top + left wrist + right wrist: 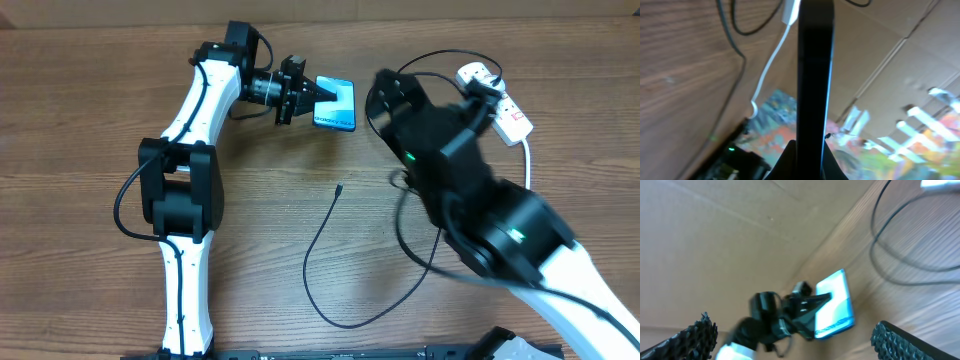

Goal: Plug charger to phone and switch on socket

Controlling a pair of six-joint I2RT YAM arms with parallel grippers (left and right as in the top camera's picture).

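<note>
phone [338, 104]: slim glossy rectangle with a blue-teal screen, at top centre over the wood-grain surface [90, 110].
left gripper [318, 92]: jaws clamped on the phone's end.
right gripper [385, 100]: ribbed black pads [695, 336] spread wide, holding nothing.
charger [312, 255]: thin black cable curling on the surface, its plug apart from the phone.
socket [497, 98]: white oblong strip, far right.

Left end effector [322, 92] clamped, right [392, 96] spread

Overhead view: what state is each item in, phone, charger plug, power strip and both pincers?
Phone: screen lit, gripped by left pincer.
Charger plug: loose on table, unplugged from phone.
Power strip: on table; switch unreadable.
Left pincer: shut on phone.
Right pincer: open, empty.
</note>
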